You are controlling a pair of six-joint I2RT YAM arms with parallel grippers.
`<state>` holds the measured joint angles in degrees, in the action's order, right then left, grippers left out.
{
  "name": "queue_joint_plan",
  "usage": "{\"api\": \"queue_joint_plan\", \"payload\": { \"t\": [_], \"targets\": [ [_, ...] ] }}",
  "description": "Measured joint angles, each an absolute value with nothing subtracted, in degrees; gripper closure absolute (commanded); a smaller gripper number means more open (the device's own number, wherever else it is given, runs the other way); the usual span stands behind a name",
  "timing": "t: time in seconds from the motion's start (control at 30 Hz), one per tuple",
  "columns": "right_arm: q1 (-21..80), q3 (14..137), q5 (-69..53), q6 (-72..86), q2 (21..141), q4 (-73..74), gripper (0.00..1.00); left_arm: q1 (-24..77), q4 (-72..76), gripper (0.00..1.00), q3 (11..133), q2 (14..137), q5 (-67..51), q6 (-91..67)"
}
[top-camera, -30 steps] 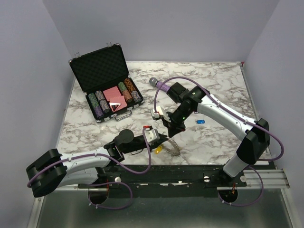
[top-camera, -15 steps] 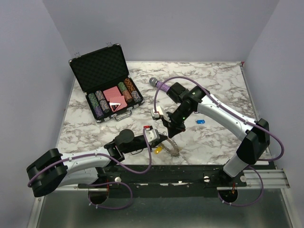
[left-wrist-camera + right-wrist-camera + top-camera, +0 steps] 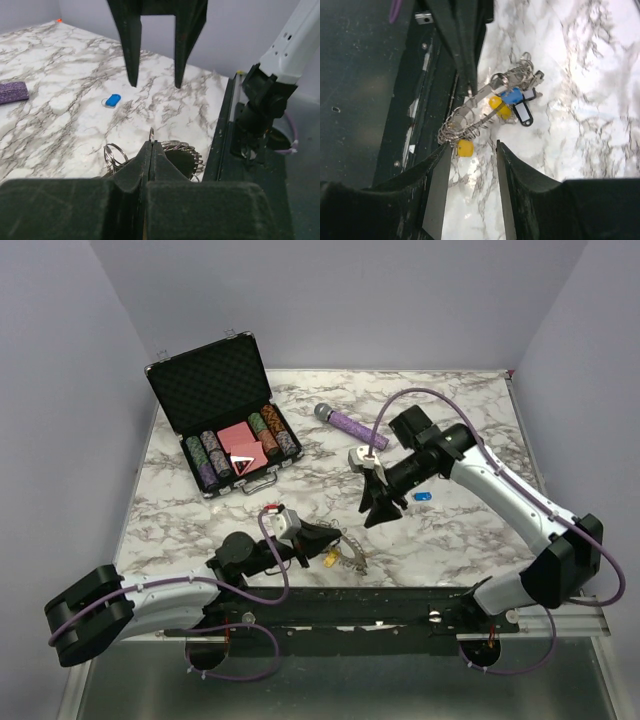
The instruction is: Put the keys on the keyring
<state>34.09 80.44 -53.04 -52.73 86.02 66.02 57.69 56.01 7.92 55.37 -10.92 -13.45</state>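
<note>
Two things changed in the last second: the right end effector (image 3: 376, 514) let go and drew back, its jaws now parted and empty, while the left end effector (image 3: 322, 540) clenched onto the keyring (image 3: 479, 96). The ring sits at the left fingertips with yellow, blue and black keys (image 3: 512, 102) bunched on it. A loose blue key (image 3: 422, 496) lies on the table (image 3: 460, 420) just beside the right end effector, but its next pick is probably the keyring

Open black chip case (image 3: 212, 375) sits at the far-left corner of the table (image 3: 460, 405); purple microphone (image 3: 346, 421) lies just right of it.
</note>
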Motion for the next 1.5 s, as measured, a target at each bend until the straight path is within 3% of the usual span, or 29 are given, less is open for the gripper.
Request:
{"api": "queue_joint_plan", "payload": {
  "t": [0.2, 0.37, 0.67, 1.5],
  "targets": [
    [34.3, 70.26, -60.62, -56.95, 78.13, 58.11, 0.48, 57.69, 66.85, 1.0, 4.21, 55.64, -10.92, -20.64],
    [34.3, 69.21, -65.91, -58.81, 78.37, 53.54, 0.5, 57.69, 70.78, 1.0, 3.6, 56.45, -10.94, -24.8],
    [34.3, 68.25, -71.11, -59.31, 80.2, 50.52, 0.68, 57.69, 72.01, 1.0, 3.64, 58.33, -10.96, -26.92],
    [36.32, 62.26, -71.9, -53.36, 80.58, 42.11, 0.67, 57.69, 72.4, 1.0, 4.89, 60.97, -10.96, -27.33]
  ]
}}
